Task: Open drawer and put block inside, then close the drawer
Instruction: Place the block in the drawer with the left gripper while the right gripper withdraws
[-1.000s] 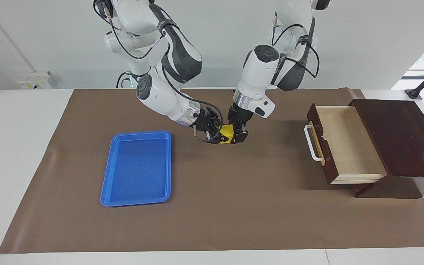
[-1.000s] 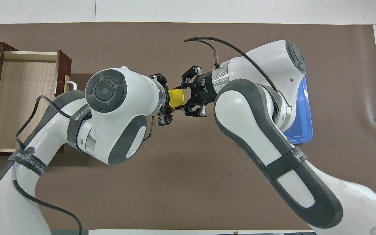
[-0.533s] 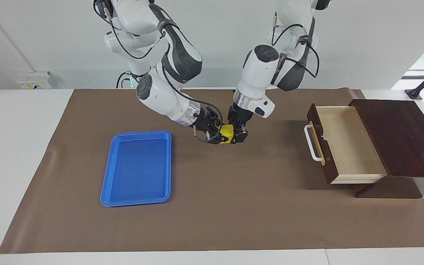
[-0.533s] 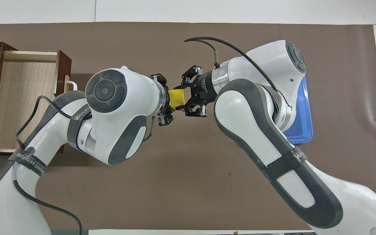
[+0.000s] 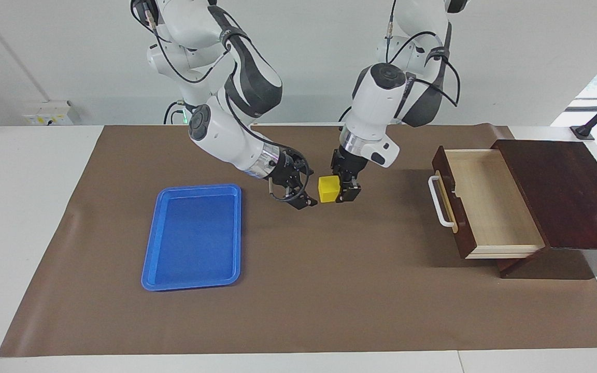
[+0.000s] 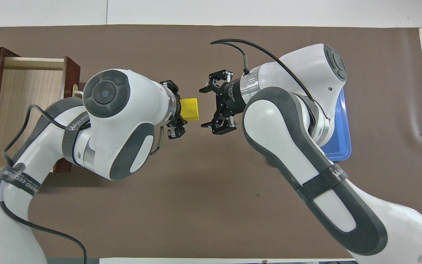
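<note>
White walls are closing off the top of the facing view, and below them I am seeing a white table [image 5: 29, 217] lying under a brown mat [image 5: 329, 300] that is filling most of both frames

1. Left gripper [image 5: 341, 190]: I am reading it just right of centre in the facing view, hanging over bare mat. Its fingers are pinching the block [image 5: 329, 188], the yellow cube, which is sticking out toward the other arm. In the overhead view the same gripper [image 6: 181, 110] is sitting left of centre, with the block [image 6: 190, 109] showing past the wrist.

2. Right gripper [image 5: 303, 199]: I am finding it just left of the block in the facing view, also over bare mat. Its jaws are standing spread wide, and a clear gap is separating them from the cube. The overhead view is showing this gripper [image 6: 205, 107] at centre, its two fingertips pointing toward the block without touching it.

3. Drawer [image 5: 485, 204]: I am seeing it pulled out at the right of the facing view, its pale wooden floor lying bare and its white handle [image 5: 439, 201] facing the frame centre. It is projecting from a dark wooden box [image 5: 563, 191]. The overhead view is placing the drawer [image 6: 20, 110] at the left edge.

4. Blue tray [image 5: 192, 235]: it is lying flat on the mat at lower left of the facing view, well apart from the block
</note>
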Action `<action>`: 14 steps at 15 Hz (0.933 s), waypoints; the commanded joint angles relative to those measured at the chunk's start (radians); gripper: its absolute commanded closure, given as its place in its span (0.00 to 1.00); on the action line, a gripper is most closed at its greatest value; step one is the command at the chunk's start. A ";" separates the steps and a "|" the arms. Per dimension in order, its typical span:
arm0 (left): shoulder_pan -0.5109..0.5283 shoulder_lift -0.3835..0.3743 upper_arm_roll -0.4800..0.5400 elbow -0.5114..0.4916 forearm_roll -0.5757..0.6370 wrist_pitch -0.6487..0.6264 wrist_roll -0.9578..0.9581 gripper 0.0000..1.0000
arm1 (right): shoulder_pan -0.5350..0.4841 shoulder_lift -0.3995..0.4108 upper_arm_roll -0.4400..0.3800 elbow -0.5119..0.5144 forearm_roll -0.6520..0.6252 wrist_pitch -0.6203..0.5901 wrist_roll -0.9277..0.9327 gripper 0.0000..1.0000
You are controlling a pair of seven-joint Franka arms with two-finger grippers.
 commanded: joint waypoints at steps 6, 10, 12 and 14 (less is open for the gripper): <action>0.440 -0.131 0.006 0.045 -0.061 -0.274 0.587 1.00 | -0.186 -0.095 0.002 -0.003 -0.235 -0.236 -0.373 0.00; 0.589 -0.143 0.009 -0.062 -0.030 -0.213 0.738 1.00 | -0.292 -0.152 0.002 -0.003 -0.387 -0.416 -0.747 0.00; 0.620 -0.142 0.009 -0.134 -0.030 -0.150 0.749 1.00 | -0.335 -0.187 0.002 -0.005 -0.465 -0.483 -0.916 0.00; 0.619 -0.146 0.009 -0.218 -0.030 -0.086 0.744 1.00 | -0.361 -0.218 0.002 -0.005 -0.551 -0.517 -1.065 0.00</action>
